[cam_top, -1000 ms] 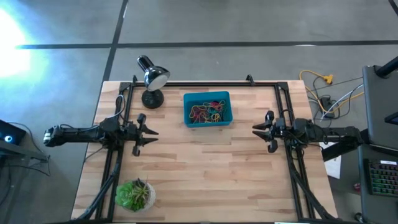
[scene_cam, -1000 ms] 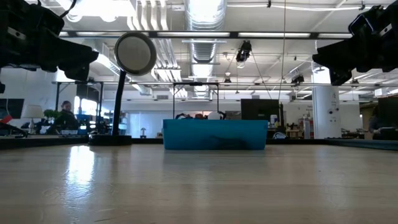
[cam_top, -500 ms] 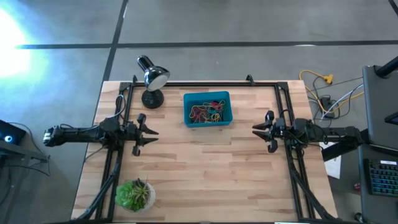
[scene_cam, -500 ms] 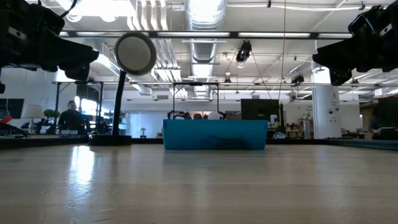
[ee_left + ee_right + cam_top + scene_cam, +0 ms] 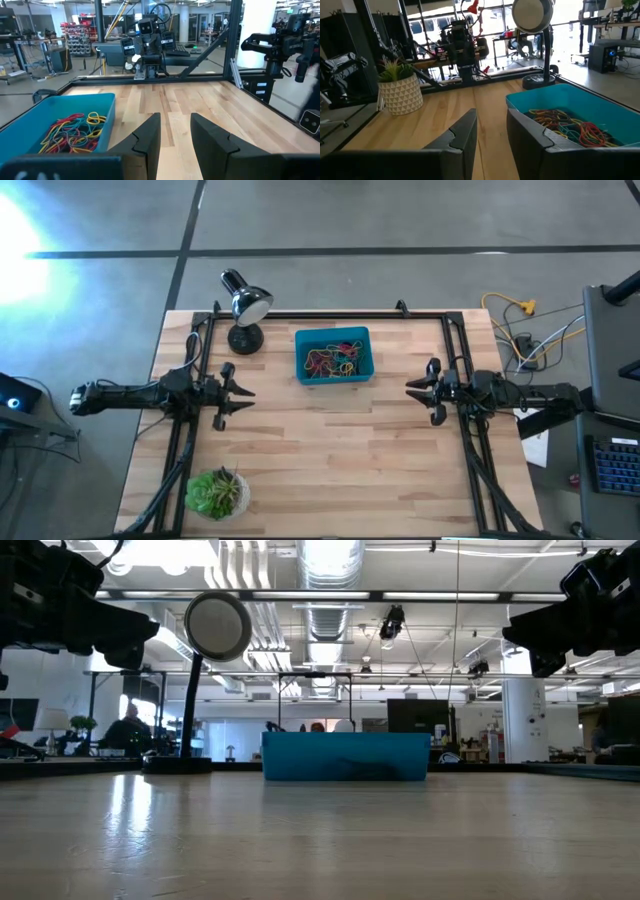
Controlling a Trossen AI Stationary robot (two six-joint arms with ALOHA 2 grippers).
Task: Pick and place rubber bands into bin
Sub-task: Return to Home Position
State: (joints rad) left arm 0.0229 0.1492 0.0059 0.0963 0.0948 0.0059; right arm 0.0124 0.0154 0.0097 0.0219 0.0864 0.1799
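Nothing on the wooden table (image 5: 330, 450) has moved since a second ago. The left gripper (image 5: 238, 393) and the right gripper (image 5: 420, 389) wait at their sides, fingers apart and empty. The rubber bands (image 5: 335, 361) lie inside the teal bin (image 5: 297, 355), so the task seems finished.

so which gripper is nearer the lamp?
The left gripper, open at the table's left side. The lamp stands just past it, left of the bin; the right gripper, also open, sits on the bin's other side.
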